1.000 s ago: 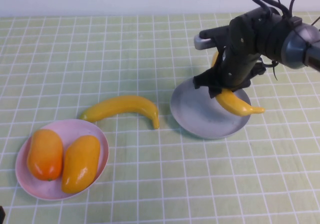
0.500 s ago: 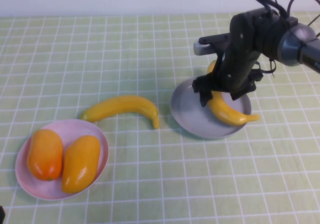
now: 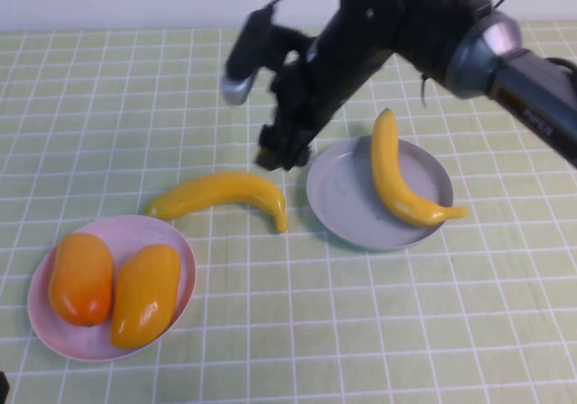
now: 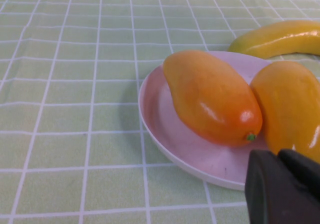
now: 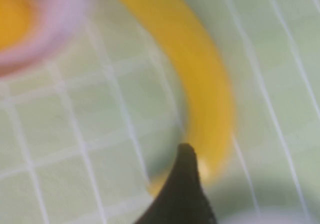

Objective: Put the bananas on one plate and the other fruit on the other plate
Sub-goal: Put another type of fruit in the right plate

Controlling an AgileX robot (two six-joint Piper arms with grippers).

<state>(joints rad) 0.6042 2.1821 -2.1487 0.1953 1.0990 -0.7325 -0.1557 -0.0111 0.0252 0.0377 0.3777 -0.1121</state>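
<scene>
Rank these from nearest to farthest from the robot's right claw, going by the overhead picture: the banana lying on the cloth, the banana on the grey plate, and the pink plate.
The right gripper, empty, hangs beside the grey plate's left rim.
1. Banana on the cloth: just below and left of it.
2. Banana on the grey plate: to its right.
3. Pink plate: far front left, holding both mangoes.

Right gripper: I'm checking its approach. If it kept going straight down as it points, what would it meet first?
Probably the banana on the cloth: the open right gripper hangs just above its near end, though depth is unclear.
</scene>
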